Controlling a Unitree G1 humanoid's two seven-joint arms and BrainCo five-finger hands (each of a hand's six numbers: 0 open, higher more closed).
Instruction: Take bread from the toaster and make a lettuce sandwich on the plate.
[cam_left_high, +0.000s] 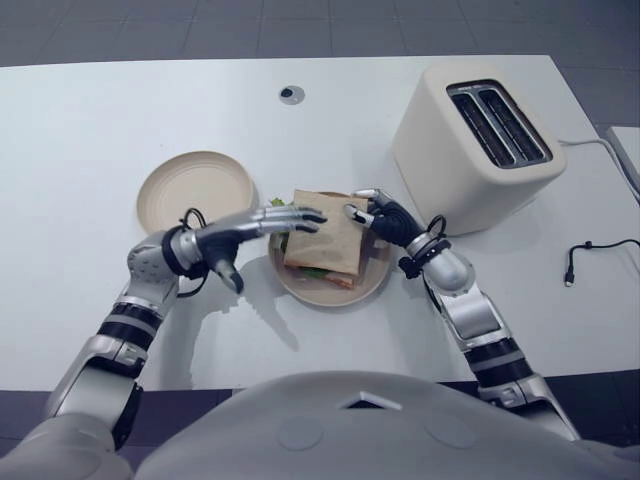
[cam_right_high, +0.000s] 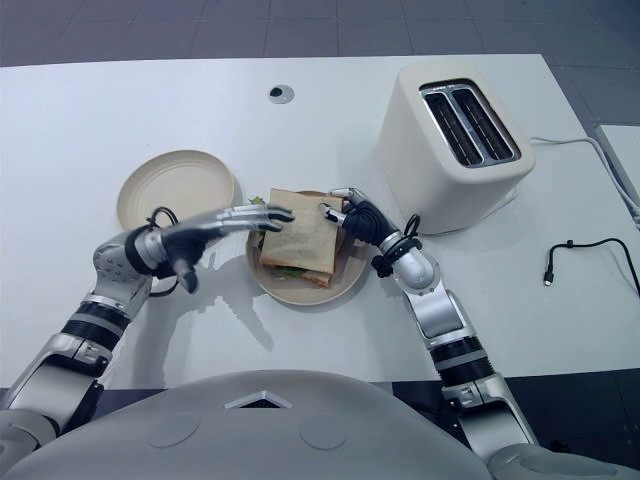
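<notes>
A sandwich lies on a beige plate (cam_left_high: 372, 285) near the table's front: its top slice of bread (cam_left_high: 325, 240) sits flat and slightly askew, with green lettuce (cam_left_high: 277, 203) peeking out at the back left. My left hand (cam_left_high: 245, 232) is stretched out flat, and its fingertips (cam_left_high: 310, 216) hover over the slice's left edge. From the right, my right hand (cam_left_high: 388, 222) meets the slice's right corner with lightly bent fingers that pinch it. The cream toaster (cam_left_high: 440, 150) stands at the back right, and both of its slots (cam_left_high: 498, 123) look empty.
A second beige plate (cam_left_high: 195, 190) sits bare, left of the sandwich plate. A round grommet (cam_left_high: 291, 95) is set into the table further back. A loose black cable (cam_left_high: 595, 250) lies at the right, and the toaster's cord (cam_left_high: 590, 143) runs toward a white object (cam_left_high: 630, 155).
</notes>
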